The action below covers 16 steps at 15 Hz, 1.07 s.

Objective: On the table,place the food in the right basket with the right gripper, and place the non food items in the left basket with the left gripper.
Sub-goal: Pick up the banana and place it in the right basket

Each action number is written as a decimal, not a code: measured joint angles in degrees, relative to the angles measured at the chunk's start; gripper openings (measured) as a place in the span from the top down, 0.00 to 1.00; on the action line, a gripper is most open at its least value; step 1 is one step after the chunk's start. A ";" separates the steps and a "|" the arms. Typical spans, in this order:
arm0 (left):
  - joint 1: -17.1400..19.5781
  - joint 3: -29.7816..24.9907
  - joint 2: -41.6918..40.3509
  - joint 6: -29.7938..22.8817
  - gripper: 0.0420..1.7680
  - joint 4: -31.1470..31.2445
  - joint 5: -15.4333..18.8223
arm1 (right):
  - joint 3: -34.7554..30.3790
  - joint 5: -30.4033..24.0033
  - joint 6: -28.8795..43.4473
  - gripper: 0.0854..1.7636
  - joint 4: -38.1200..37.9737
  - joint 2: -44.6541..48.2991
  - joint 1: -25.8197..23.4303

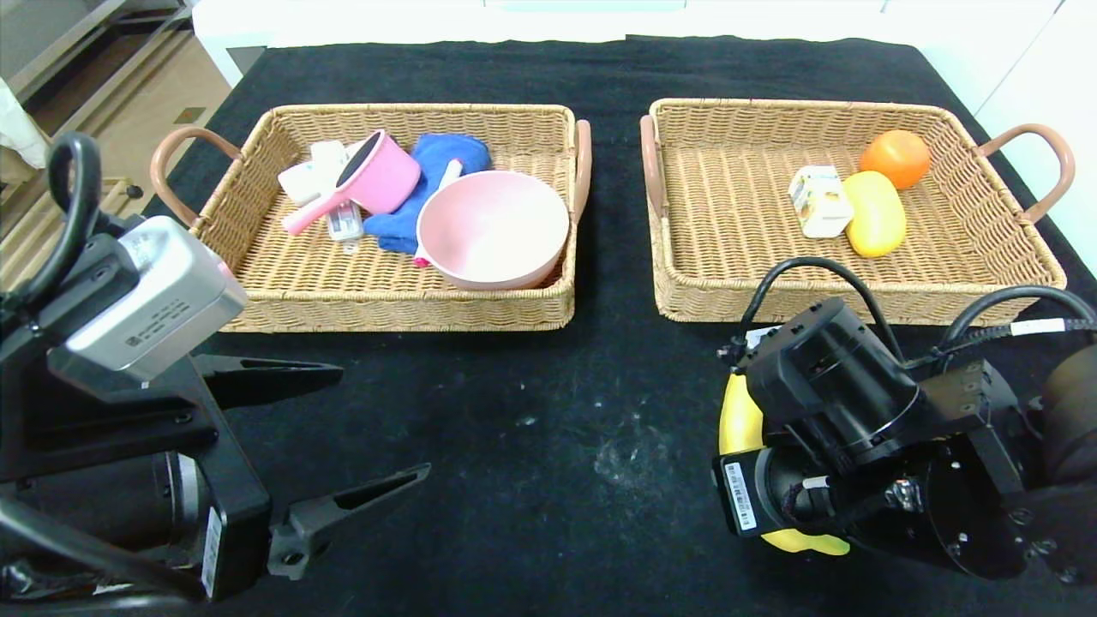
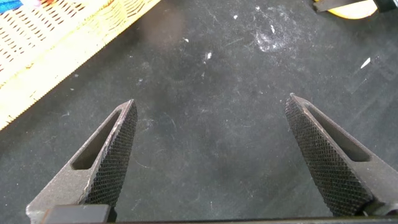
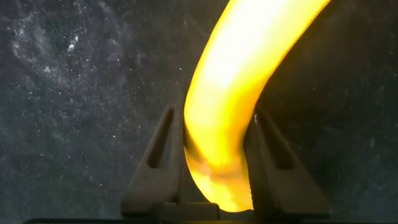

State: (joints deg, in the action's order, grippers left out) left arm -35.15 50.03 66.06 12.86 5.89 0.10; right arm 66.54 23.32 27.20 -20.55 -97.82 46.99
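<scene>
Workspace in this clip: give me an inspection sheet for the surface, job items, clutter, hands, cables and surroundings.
Surface: black cloth table, whitish scuffs near the middle.
Job's things: left basket holds a pink bowl, pink pot, blue cloth and white items. Right basket holds an orange, a yellow fruit and a small carton. A banana lies on the table in front of the right basket.
Clutter: nothing seen.
Hands: right hand shut on the banana; left hand open, holding nothing, above bare cloth.
Cables: black cables loop over the right arm.
Surroundings: white surface behind the table, floor at far left.
</scene>
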 joint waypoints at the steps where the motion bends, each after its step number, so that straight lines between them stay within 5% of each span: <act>1: 0.00 -0.01 0.01 0.00 0.03 0.00 0.00 | 0.00 0.00 0.00 0.66 0.00 0.00 0.00; 10: 0.00 -0.01 0.01 -0.02 0.03 0.04 0.00 | -0.26 -0.94 0.09 0.66 0.02 0.90 0.11; 16: 0.00 -0.01 -0.18 -0.02 0.03 0.06 0.00 | -0.67 -9.19 -0.22 0.66 0.11 6.58 1.71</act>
State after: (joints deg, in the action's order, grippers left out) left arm -35.15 50.02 65.88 12.84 5.95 0.10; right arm 65.87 14.13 26.98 -20.44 -91.23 48.70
